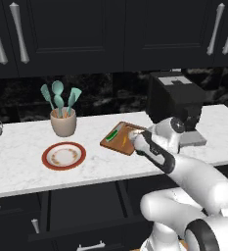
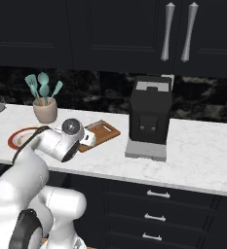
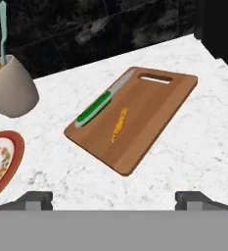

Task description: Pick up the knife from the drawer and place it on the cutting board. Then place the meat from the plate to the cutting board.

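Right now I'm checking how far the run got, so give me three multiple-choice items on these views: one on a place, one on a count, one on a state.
1. Where does the knife lie?
A. on the cutting board
B. on the plate
C. in the cup

2. How many teal spatulas stand in the cup?
A. one
B. four
C. seven

3. What state is the gripper in?
A. shut on the meat
B. shut on the knife
C. open, holding nothing

Key: 1 A, its green handle rests along the board's edge. 2 B, four heads show in the left base view. 3 C, fingertips stand wide apart, meat on the board.
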{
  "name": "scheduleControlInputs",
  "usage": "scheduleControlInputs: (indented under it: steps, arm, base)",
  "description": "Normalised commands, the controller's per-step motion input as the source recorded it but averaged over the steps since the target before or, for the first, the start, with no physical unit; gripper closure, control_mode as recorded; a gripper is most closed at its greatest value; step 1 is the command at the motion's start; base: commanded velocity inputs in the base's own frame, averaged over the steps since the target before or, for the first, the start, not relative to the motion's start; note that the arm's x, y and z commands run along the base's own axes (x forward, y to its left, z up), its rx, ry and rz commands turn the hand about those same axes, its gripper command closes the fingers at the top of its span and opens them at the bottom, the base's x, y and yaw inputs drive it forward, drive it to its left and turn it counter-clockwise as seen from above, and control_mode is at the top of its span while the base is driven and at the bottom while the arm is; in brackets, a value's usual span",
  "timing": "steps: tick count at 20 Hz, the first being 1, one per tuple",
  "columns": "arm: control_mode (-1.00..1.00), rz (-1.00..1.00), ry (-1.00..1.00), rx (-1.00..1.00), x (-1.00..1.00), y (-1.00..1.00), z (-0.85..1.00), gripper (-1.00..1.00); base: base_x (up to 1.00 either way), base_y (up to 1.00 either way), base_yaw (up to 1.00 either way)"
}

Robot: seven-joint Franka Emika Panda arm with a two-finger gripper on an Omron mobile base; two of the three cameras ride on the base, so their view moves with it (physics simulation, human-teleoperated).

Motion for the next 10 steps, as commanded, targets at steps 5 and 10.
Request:
scheduleControlInputs:
  steps: [5, 10]
  arm:
    - [-1.0, 0.09, -0.15, -0.17, -0.94, 0.03, 1.0, -1.0]
    - [-1.0, 0.08, 0.0, -0.17, -0.56, 0.04, 1.0, -1.0]
  base:
    - [0.0, 0.0, 0.0]
    - [0.0, 0.0, 0.0]
